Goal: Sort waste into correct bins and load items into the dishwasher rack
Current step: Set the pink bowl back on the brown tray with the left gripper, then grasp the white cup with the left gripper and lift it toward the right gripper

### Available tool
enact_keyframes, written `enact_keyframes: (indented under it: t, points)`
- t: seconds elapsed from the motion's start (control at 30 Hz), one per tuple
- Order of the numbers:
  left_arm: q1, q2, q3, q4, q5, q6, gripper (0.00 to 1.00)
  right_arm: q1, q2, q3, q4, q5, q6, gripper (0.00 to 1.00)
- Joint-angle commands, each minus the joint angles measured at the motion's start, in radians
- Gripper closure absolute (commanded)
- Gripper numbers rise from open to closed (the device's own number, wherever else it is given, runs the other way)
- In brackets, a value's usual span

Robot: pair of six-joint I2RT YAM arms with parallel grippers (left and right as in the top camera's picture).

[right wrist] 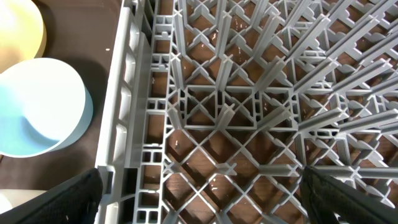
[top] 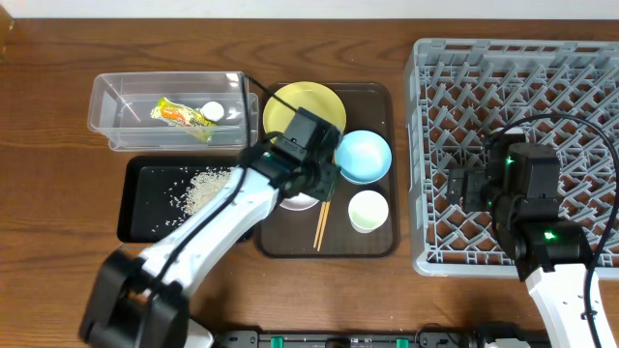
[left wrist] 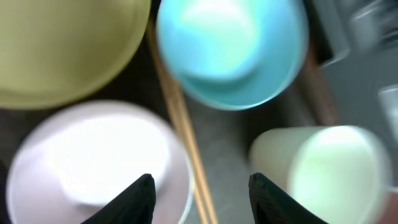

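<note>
Two arms work over the table (top: 58, 58), and neither grips anything. The left gripper (top: 314, 179) hangs over the middle of the brown serving tray (top: 375, 244), its jaws partly apart and released. In the blurred left wrist view, one of its fingers (left wrist: 140, 196) sits above the rim of the white bowl (left wrist: 93, 162), and the chopsticks (left wrist: 180, 118) run through the gap below. The right gripper (right wrist: 205, 205) hovers over the left part of the dishwasher rack (top: 522, 68) at the right of the frame, spread wide.

On the serving tray, the yellow plate (top: 295, 104) lies at the upper left and the light blue bowl (top: 363, 157) just right of it. The small white cup (top: 368, 211) stands below the bowl. The white bowl is largely hidden under the left arm, and the chopsticks point toward the lower edge.

At the upper left, the clear tub (top: 106, 97) holds the wrapper (top: 179, 116) and the white round scrap (top: 212, 110), close together. Below it, the black tray (top: 131, 198) carries the rice grains (top: 203, 188), heaped toward its right side with a few scattered leftward.
</note>
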Motion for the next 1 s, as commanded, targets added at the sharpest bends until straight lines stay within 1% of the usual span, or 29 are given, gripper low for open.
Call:
enact_keyframes:
  t: [0.0,0.23,0.47,0.6,0.67,0.8,0.87,0.97]
  points:
    - [-0.011,-0.024,0.023,-0.004,0.048,-0.003,0.49,0.016,-0.006,0.021,0.000,0.000,0.013,0.01]
    - [-0.085,-0.002,-0.019,-0.004,0.047,-0.021,0.49,0.016,-0.006,0.021,0.001,0.000,0.013,0.01]
    - [-0.149,0.078,-0.021,0.007,0.044,-0.021,0.51,0.016,-0.006,0.021,0.000,0.000,0.013,0.01]
    - [-0.156,0.149,-0.021,0.008,0.045,-0.031,0.60,0.016,-0.006,0.021,-0.002,-0.001,0.013,0.01]
    - [-0.156,0.174,-0.021,0.008,0.045,-0.032,0.73,0.016,-0.006,0.021,-0.003,0.000,0.013,0.01]
    - [-0.154,0.167,-0.018,0.009,0.044,-0.031,0.91,0.016,-0.006,0.021,-0.002,0.000,0.013,0.01]
    - [-0.150,0.149,-0.014,0.008,0.044,-0.031,0.94,0.016,-0.006,0.021,-0.001,0.000,0.013,0.01]
    - [-0.133,0.106,-0.004,0.000,0.046,-0.037,0.94,0.016,-0.006,0.021,0.011,0.000,0.013,0.01]
